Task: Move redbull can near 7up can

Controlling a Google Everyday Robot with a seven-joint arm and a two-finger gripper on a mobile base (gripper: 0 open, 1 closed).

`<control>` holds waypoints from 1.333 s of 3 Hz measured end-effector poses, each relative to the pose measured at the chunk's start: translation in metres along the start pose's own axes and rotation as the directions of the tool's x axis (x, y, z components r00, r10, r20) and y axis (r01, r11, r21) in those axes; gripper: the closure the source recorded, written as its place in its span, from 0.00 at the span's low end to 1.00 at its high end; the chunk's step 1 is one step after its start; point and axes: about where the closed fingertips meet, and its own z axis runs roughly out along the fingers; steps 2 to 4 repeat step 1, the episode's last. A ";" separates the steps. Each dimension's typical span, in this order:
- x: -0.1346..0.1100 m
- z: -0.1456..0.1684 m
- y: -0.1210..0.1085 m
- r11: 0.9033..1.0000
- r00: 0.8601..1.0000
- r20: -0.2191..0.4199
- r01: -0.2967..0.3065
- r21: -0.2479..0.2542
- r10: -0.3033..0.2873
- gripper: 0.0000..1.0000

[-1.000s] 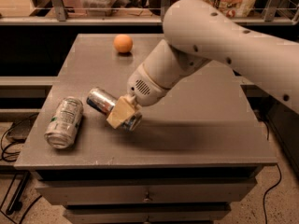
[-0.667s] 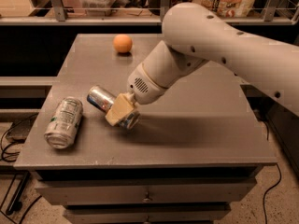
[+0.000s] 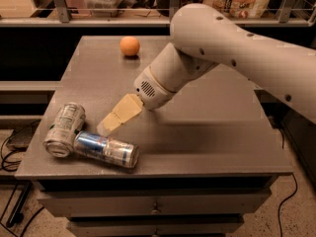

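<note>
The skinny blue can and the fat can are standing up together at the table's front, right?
No. The camera view shows the redbull can and the 7up can lying on their sides, together at the table's front. The gripper is close by them.

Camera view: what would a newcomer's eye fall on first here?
The big white arm reaches across the grey table from the right, its gripper close to two cans near the front left corner. There the slim redbull can lies on its side against the wider 7up can. A round orange object sits at the back.
</note>
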 end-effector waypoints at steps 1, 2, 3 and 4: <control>0.000 0.000 0.000 1.000 1.000 0.000 0.000 0.000 0.000 0.00; 0.000 0.000 0.000 1.000 1.000 0.000 0.000 0.000 0.000 0.00; 0.000 0.000 0.000 1.000 1.000 0.000 0.000 0.000 0.000 0.00; 0.000 0.000 0.000 1.000 1.000 0.000 0.000 0.000 0.000 0.00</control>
